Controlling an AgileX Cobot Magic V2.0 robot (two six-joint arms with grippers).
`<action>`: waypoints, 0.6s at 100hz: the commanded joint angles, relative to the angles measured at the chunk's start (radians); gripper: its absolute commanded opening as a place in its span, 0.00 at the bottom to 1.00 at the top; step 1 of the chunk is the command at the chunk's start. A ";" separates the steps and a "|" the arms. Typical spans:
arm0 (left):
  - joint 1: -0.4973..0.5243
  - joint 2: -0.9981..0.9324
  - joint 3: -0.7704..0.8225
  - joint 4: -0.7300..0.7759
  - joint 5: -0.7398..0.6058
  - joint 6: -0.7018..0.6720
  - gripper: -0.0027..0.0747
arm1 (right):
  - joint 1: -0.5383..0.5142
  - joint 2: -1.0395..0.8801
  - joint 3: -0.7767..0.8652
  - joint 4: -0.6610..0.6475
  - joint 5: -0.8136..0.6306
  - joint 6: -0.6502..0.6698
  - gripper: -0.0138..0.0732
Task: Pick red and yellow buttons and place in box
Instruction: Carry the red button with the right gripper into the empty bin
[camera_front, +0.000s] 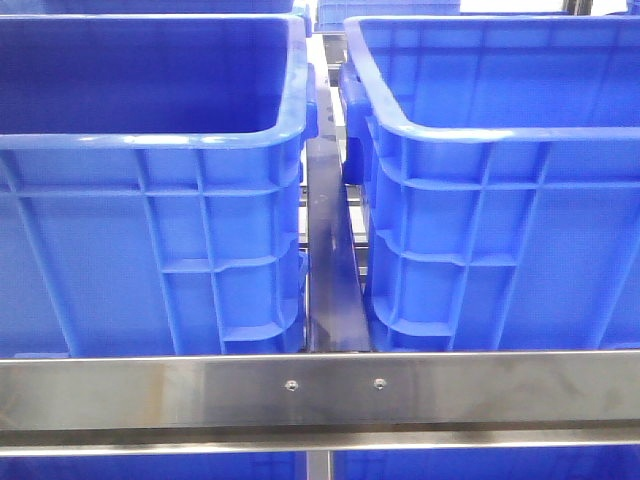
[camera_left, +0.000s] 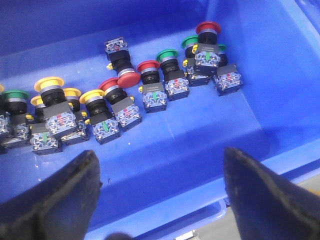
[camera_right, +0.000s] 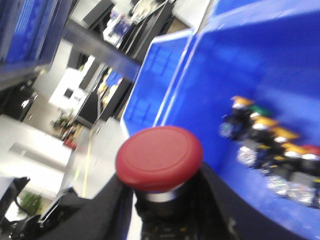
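Right gripper: clamped on a red button, beside the blue bin.
Left gripper: wide apart, nothing held, above the bin's buttons.

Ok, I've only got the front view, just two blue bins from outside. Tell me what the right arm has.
Observer: The right end effector is shut on a red button, cap toward the camera.
Operator: Now give me the left one.
Observer: The left end effector is open and holds nothing, above a bin floor.
Operator: Say what's in that bin.
Observer: A loose row of buttons: yellow ones, red ones and green ones, some lying on their sides.
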 joint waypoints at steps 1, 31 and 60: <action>-0.007 -0.005 -0.028 -0.016 -0.068 0.001 0.65 | -0.074 -0.099 0.027 0.053 0.035 -0.014 0.39; -0.007 -0.005 -0.028 -0.016 -0.068 0.001 0.46 | -0.348 -0.201 0.203 0.047 0.086 -0.015 0.39; -0.007 -0.005 -0.028 -0.016 -0.068 0.001 0.01 | -0.503 -0.203 0.306 0.047 0.026 -0.015 0.39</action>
